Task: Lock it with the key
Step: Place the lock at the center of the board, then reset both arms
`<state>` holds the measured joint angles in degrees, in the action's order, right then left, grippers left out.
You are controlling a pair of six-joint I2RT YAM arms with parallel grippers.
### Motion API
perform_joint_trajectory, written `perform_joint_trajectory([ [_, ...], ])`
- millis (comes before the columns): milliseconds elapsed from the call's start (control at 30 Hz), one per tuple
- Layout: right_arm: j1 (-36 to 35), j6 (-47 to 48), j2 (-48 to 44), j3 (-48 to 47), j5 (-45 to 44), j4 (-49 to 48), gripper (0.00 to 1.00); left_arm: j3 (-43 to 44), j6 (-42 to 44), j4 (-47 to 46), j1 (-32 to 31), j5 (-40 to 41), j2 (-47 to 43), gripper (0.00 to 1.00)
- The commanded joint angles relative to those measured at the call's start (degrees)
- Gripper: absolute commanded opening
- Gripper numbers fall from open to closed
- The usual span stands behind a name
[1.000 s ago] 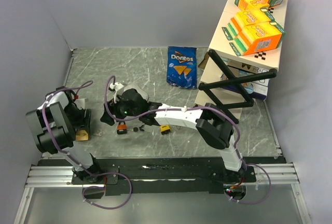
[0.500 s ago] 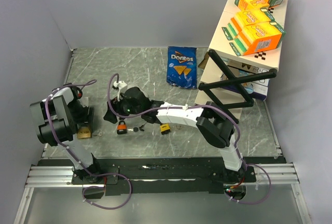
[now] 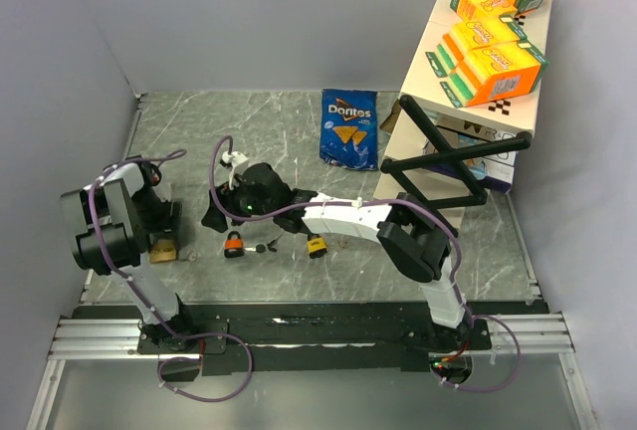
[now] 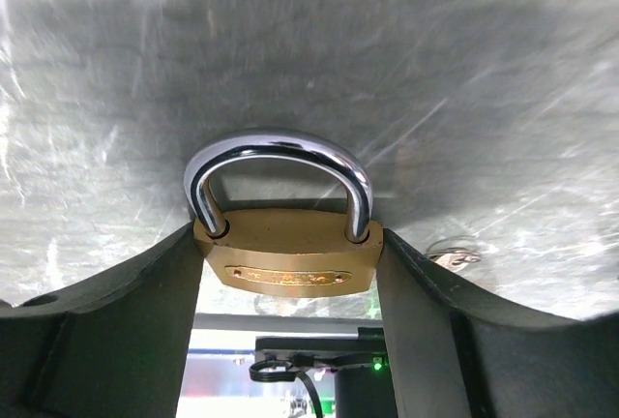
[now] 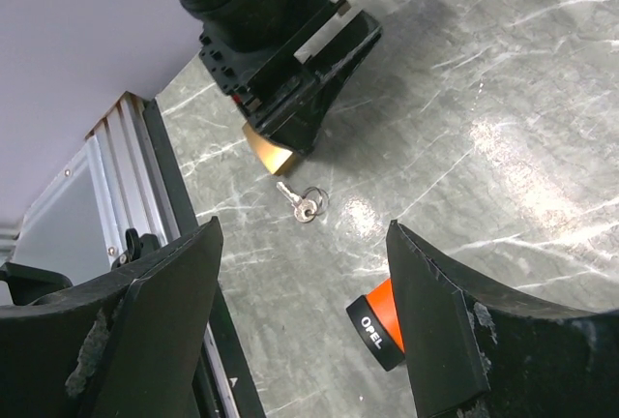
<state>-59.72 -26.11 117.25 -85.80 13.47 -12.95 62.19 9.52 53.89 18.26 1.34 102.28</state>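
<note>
Left gripper is clamped on the body of the brass padlock, one finger on each side, shackle seated at both ends, held low near the table's left edge. Right gripper has its jaws wide apart with nothing between them, poised above the surface near the left one. A small key on a ring lies flat between the brass padlock and an orange-and-black padlock, touching neither. The rail and side wall are close on the left and there is open room toward the centre and back of the grey marbled table, which has plain grey walls, a Doritos bag at the back and a shelf of orange boxes at far right.
</note>
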Motion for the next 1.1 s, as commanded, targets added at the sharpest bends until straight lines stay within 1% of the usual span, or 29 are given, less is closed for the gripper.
perform_joint_trajectory([
  [0, 0.6, -0.4, -2.5, 0.5, 0.9, -2.9, 0.77, 3.8, -0.4, -3.2, -0.8, -3.7, -0.8, 0.64],
  [67, 0.7, -0.3, -2.7, 0.3, 0.8, -2.9, 0.78, 4.7, -0.3, -2.4, -0.8, -4.1, -1.6, 0.78],
  [100, 0.7, -0.2, -2.8, 0.2, 0.8, -2.8, 0.78, 5.0, -0.2, -2.1, -0.7, -4.3, -1.9, 0.83],
  [133, 0.6, 0.1, -2.9, 0.1, 0.8, -2.6, 0.79, 5.4, 0.1, -1.8, -0.7, -4.4, -2.1, 0.85],
  [367, 0.6, 1.3, -3.9, -0.7, 0.6, -2.0, 0.80, 4.2, 1.6, -0.8, -0.7, -3.9, -5.3, 0.88],
  [500, 0.7, 2.7, -6.0, -0.1, 0.2, -1.7, 0.82, 5.9, 1.8, 0.5, -0.8, -6.3, -8.5, 0.89],
  [567, 0.7, 3.6, -7.0, 0.0, 0.1, -1.4, 0.82, 9.0, 1.8, 2.2, -0.7, -9.2, -10.2, 0.92],
  [600, 0.8, 5.0, -8.3, 0.2, -0.2, -1.3, 0.82, 10.1, 2.0, 2.7, -0.7, -9.9, -10.8, 0.99],
  [633, 1.0, 5.7, -9.1, 0.4, -0.4, -1.2, 0.83, 12.5, 2.0, 3.2, -0.7, -11.0, -11.4, 0.97],
  [700, 1.4, 8.0, -11.5, 1.0, -0.6, -1.0, 0.85, 14.9, 1.8, 3.8, -0.7, -12.1, -13.1, 0.96],
  [800, 2.6, 11.0, -15.3, 1.9, -1.0, 0.0, 0.89, 20.8, 1.5, 5.0, -0.8, -16.0, -14.6, 0.96],
  [833, 3.3, 11.6, -16.3, 2.2, -1.2, 0.6, 0.89, 24.4, 1.3, 5.4, -0.8, -17.3, -14.9, 0.96],
  [867, 3.6, 12.2, -17.5, 2.4, -1.2, 1.0, 0.91, 26.3, 1.4, 6.0, -0.7, -20.7, -15.6, 0.96],
  [933, 4.2, 14.4, -21.2, 3.3, -1.3, 2.5, 0.96, 30.4, -0.8, 4.7, -0.8, -22.9, -17.0, 0.96],
  [967, 4.7, 16.1, -22.5, 3.6, -1.5, 3.0, 0.98, 31.8, -1.3, 4.1, -0.7, -25.7, -17.4, 0.96],
  [1000, 5.1, 17.0, -25.1, 4.0, -1.7, 4.1, 1.00, 34.2, -2.5, 3.7, -0.8, -26.7, -17.7, 0.96],
  [1067, 5.5, 19.4, -28.0, 5.6, -2.2, 5.2, 1.00, 35.4, -4.3, 1.4, -0.9, -29.2, -19.2, 0.96],
])
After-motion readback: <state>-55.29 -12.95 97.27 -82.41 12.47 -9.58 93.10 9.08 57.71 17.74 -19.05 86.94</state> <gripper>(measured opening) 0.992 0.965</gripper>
